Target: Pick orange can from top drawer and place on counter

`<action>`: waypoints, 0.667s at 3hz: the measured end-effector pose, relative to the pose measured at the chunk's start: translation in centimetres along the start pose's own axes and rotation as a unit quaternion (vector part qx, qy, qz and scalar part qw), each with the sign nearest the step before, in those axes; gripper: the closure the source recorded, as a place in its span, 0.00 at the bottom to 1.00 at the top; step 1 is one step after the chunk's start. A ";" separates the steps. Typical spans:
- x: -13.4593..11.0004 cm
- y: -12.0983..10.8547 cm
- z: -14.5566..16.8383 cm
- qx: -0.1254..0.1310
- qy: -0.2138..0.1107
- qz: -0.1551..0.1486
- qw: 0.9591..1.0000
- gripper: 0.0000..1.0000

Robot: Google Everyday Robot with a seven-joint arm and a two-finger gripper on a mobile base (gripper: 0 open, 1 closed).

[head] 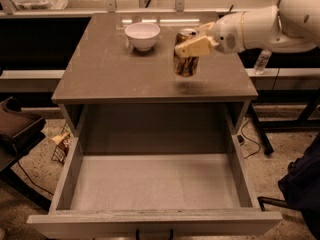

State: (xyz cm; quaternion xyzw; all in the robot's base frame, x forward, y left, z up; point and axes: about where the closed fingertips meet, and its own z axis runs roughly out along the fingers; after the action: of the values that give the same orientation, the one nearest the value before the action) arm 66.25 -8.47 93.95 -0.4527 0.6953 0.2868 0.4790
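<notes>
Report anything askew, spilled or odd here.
Nothing is spilled or damaged. The gripper holds the orange can above the counter, right of the upright white bowl. The top drawer stands open. A wire basket with packets stands on the floor beside it.
</notes>
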 end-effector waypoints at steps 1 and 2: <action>0.1 -3.5 1.1 0.024 -0.002 -0.006 1.000 1.00; 2.1 -6.1 1.8 0.049 -0.008 -0.017 0.999 1.00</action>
State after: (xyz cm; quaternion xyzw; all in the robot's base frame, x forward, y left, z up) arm 72.23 -10.36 91.51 -0.4378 0.6967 0.2478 0.5114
